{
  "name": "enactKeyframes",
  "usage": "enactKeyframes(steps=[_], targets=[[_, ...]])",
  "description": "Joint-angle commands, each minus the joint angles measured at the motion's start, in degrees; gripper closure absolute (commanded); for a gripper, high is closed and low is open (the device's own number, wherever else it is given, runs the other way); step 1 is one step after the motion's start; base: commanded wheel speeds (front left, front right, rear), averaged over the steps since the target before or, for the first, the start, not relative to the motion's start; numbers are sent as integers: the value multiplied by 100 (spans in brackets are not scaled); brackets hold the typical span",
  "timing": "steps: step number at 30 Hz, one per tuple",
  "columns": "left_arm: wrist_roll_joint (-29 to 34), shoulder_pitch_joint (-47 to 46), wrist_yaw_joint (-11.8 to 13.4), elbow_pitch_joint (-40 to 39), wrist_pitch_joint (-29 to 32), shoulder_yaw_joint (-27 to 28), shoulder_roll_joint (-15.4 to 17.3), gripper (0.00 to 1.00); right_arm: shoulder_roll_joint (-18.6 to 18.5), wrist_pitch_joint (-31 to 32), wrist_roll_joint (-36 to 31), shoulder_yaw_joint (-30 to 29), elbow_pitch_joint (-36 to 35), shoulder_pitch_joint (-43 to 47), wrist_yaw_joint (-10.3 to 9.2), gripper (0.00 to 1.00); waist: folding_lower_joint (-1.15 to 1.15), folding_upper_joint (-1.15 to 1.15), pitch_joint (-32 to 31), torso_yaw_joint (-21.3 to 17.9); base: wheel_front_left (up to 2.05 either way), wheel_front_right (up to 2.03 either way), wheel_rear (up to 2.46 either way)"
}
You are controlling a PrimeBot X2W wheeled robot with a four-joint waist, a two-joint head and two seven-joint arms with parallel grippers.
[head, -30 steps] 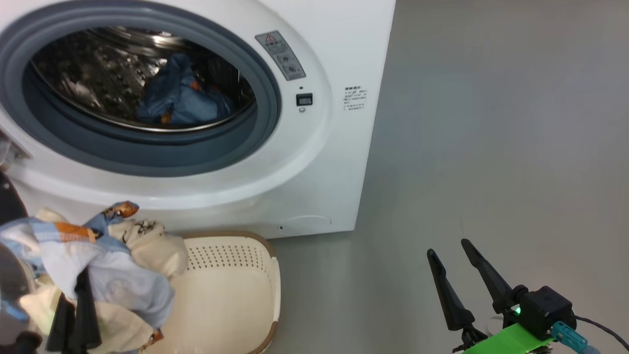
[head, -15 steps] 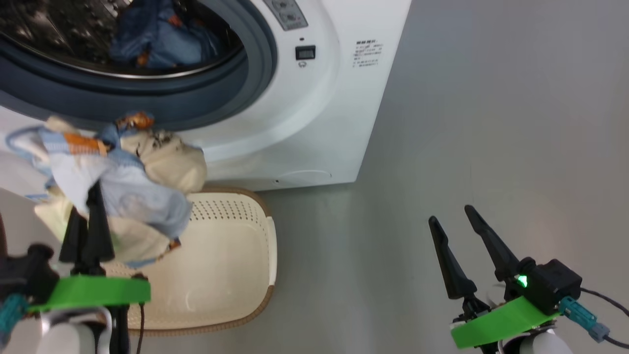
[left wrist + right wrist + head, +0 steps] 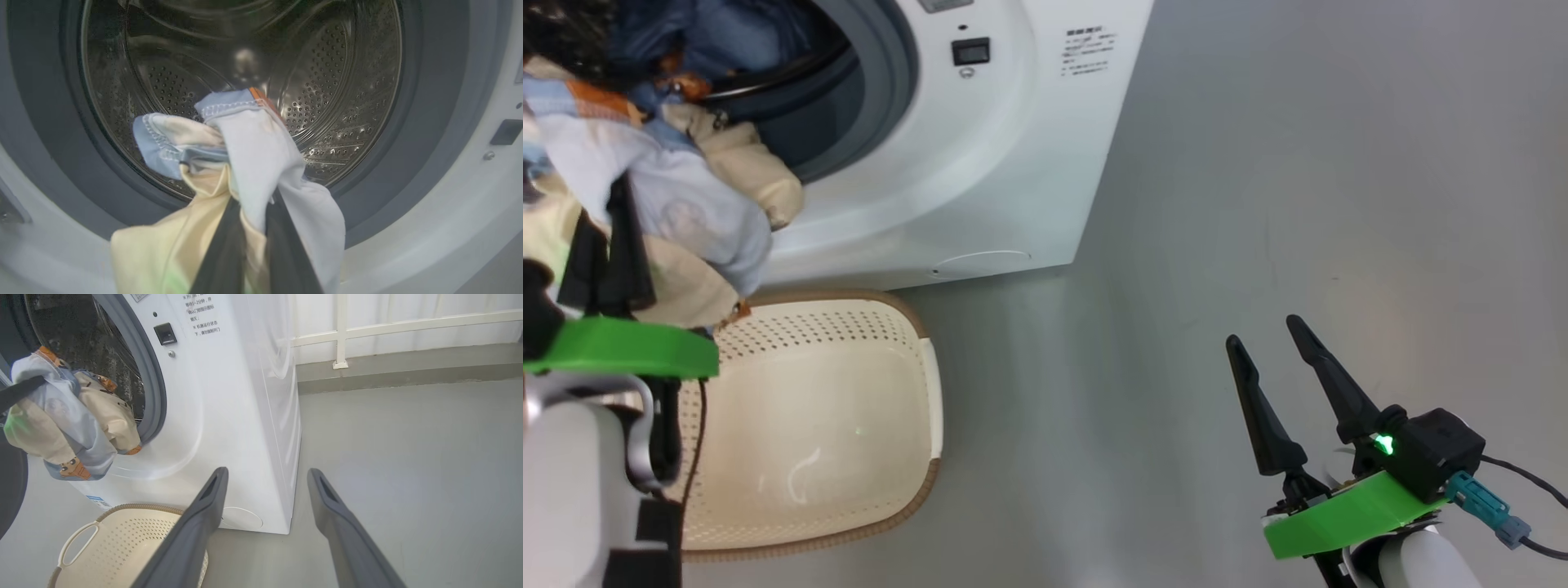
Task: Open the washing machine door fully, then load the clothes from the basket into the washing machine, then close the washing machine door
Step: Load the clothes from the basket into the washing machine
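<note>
Left gripper (image 3: 254, 204) pinched shut on a light blue and cream clothes bundle (image 3: 261, 155), just before the washing machine (image 3: 1005, 163) mouth. Carry it past the grey ring (image 3: 433, 102) before releasing. Right gripper (image 3: 1262, 330) spread wide, holding nothing, right of the machine. Basket (image 3: 931, 384) at its foot.

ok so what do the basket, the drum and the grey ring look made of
Basket: cream moulded plastic, faintly glossy, punched with holes; brown rim looks woven, unclear. Drum: perforated metal, probably stainless steel, mirror-bright reflections. Grey ring: matte, smooth, likely rubber.
</note>
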Motion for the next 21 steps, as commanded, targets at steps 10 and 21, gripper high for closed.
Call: enactKeyframes(steps=[10, 21], targets=[[27, -1363, -12, 978, 161, -113, 624, 100, 61, -27, 67, 281, -116, -249, 8, 0, 0, 0, 390, -365, 0, 0, 0], [65, -2768, -14, 1791, 367, -335, 1096, 100, 122, -27, 79, 285, -192, -360, 8, 0, 0, 0, 1079, -586, 0, 0, 0]])
